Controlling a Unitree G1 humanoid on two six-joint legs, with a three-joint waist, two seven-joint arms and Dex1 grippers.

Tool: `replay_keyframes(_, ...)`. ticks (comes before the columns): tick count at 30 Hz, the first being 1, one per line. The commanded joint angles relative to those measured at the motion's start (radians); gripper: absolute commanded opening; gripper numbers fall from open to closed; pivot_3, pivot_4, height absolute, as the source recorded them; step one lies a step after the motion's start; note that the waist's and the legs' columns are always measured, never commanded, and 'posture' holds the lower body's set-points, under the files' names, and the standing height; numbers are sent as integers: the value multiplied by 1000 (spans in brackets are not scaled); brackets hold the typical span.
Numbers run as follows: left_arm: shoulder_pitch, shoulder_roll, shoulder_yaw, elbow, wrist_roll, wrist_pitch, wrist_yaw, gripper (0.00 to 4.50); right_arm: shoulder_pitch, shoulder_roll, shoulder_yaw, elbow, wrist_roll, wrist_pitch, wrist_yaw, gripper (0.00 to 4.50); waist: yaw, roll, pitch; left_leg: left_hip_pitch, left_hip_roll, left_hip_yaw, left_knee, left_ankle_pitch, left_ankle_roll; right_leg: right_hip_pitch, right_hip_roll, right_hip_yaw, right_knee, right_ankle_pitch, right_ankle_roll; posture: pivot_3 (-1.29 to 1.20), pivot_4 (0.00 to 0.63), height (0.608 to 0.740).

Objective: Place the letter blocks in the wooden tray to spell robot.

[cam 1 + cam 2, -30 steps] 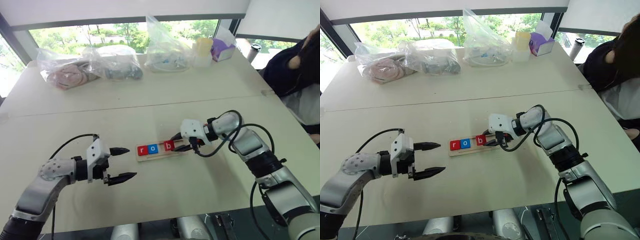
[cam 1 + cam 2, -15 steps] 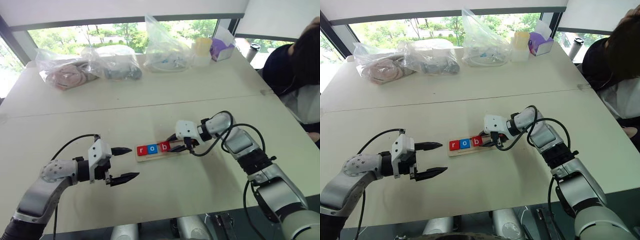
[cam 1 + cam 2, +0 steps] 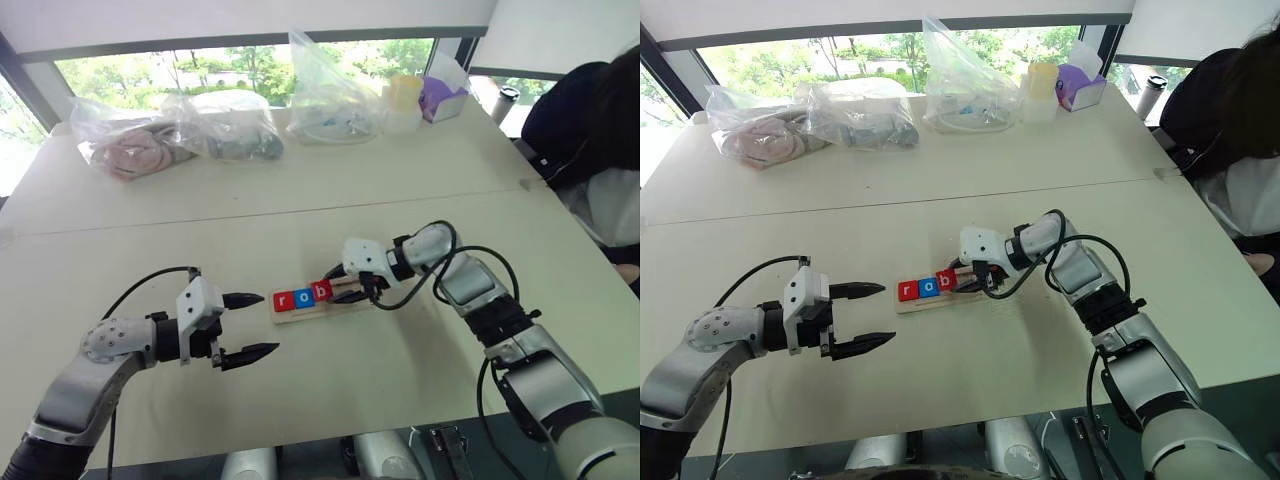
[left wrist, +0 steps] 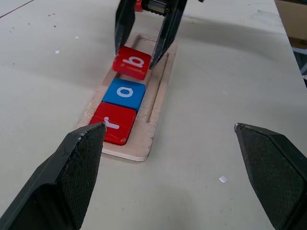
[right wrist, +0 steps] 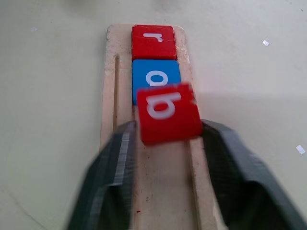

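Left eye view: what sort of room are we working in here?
Probably an office or lab workspace: wide pale tables pushed together under a window with trees outside, clear plastic bags of items stored along the back, and a seated person nearby.

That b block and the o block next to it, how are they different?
The b block is red; the o block is blue. The o block lies flat in the tray, against the r block; the b block sits tilted over the tray, not settled flat. The b block is at the right claw; the o block sits clear of it. Both are small square tiles with a white lowercase letter.
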Motion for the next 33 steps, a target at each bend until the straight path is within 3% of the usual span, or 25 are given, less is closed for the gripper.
replay_keyframes(1, -9, -6, 9, -30, -9, -7, 7, 4500, -23, 2, -17, -20, 7, 0, 5, 4104, 0, 0, 0, 0, 0, 0, 0, 0, 0, 0, 0, 0, 0, 0, 0, 0, 150, 740)
replay_keyframes(2, -9, -6, 9, -29, -9, -7, 8, 4500, -22, 1, -17, -25, 8, 4, 6, 4466, 0, 0, 0, 0, 0, 0, 0, 0, 0, 0, 0, 0, 0, 0, 0, 0, 150, 740)
replay_keyframes(8, -16, -8, 5, -26, -8, -5, 10, 4500, -32, 8, -50, -35, 27, 25, -19, 4466, 0, 0, 0, 0, 0, 0, 0, 0, 0, 0, 0, 0, 0, 0, 0, 0, 150, 740)
replay_keyframes(17, -31, -11, -6, -23, -10, 1, 8, 4500, -102, 69, -135, 130, -10, -64, -217, 4466, 0, 0, 0, 0, 0, 0, 0, 0, 0, 0, 0, 0, 0, 0, 0, 0, 150, 740)
replay_keyframes(33, -41, -15, -7, -24, -11, 6, 13, 4500, -42, 97, -100, 159, -46, -155, -225, 4466, -1, 0, 0, 0, 0, 0, 0, 0, 0, 0, 0, 0, 1, 0, 0, 0, 150, 740)
